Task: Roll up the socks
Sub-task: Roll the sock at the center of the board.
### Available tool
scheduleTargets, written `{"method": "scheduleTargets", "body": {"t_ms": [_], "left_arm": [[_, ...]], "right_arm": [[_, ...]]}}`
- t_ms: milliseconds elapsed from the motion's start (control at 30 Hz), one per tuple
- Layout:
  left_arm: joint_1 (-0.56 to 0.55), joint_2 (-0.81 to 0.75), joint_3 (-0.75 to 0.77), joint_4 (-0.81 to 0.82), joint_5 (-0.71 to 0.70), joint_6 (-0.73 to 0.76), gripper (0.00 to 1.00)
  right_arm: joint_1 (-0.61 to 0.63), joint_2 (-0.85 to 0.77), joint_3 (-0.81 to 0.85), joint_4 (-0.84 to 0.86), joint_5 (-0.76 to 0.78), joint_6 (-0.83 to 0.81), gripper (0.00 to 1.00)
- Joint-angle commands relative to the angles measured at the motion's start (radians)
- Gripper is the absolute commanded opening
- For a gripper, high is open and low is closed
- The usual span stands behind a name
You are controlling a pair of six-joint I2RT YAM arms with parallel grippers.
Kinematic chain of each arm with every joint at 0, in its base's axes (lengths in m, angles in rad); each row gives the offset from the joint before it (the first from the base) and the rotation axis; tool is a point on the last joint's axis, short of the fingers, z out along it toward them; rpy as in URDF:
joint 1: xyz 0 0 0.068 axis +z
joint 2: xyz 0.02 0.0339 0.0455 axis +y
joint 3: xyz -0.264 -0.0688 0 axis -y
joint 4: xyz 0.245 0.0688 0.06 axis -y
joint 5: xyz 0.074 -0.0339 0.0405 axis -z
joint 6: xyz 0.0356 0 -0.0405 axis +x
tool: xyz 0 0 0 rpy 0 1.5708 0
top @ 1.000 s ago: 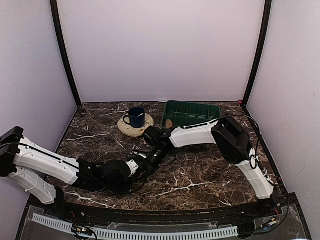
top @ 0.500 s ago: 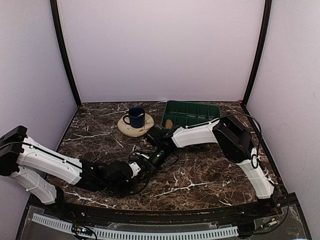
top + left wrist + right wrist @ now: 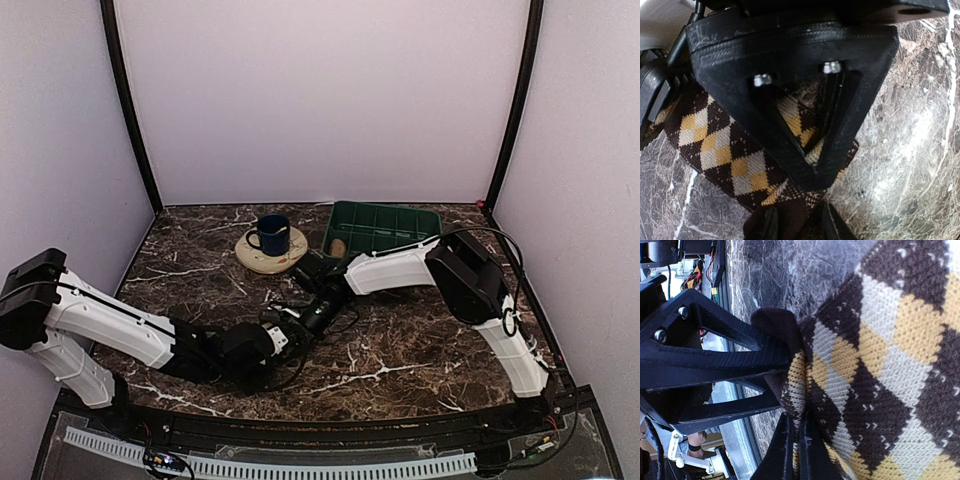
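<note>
Argyle sock [image 3: 725, 150], dark brown with tan and cream diamonds, lies on the dark marble table [image 3: 420, 350], a little left of centre and nearer the front edge than the back. One end of it is bunched into a thick dark fold. The left pincer [image 3: 796, 227] stands part-way closed on that fold, with brown fabric filling the gap between its two fingers. The right pincer [image 3: 796, 425] comes in from the opposite side, its fingers pressed together on a thin edge of the same sock. Its black triangular finger frame lies across the sock, right against the left pincer. In the overhead view the two arms meet there and hide nearly all of the sock. Well apart, toward the back wall, a small tan bundle [image 3: 338, 246] sits in the near left corner of a green tray [image 3: 385, 206]. Just left of the tray, a dark blue mug [image 3: 271, 233] stands upright on a round cream plate [image 3: 262, 258].
</note>
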Motion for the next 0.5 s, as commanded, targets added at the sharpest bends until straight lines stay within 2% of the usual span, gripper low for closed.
{"method": "scheduleTargets", "body": {"t_ms": [0,467], "left_arm": [[-0.003,0.039,0.028,-0.042,0.008,0.008,0.32],[0.0,0.161,0.129,-0.158,0.078,-0.019,0.26]], "right_arm": [[-0.006,-0.03,-0.013,-0.029,-0.008,-0.015,0.0],[-0.024,-0.045,-0.046,-0.04,-0.029,-0.029,0.0]]}}
